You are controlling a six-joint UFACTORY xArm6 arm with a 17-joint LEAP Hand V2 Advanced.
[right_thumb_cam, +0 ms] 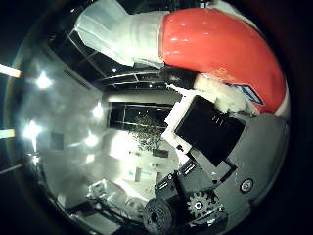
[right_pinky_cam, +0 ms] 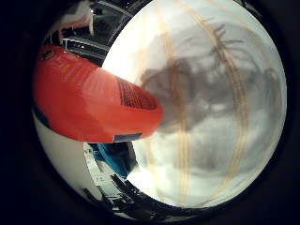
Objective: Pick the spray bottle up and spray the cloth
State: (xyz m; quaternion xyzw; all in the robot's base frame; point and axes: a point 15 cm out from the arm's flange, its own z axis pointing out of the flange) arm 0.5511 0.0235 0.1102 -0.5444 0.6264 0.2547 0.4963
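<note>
Hand [right_thumb_cam: 215,147] grips spray bottle [right_pinky_cam: 89,101] above cloth [right_pinky_cam: 211,108]

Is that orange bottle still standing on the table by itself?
No: the orange spray bottle is up against the palm with the hand curled round it, and the striped cloth lies below.

Orange spray bottle [right_pinky_cam: 93,105] fills much of view, close to palm, label print visible on its body. Beyond it, white cloth [right_pinky_cam: 211,117] with pale tan stripes; a dark shadow falls across the cloth.
</note>
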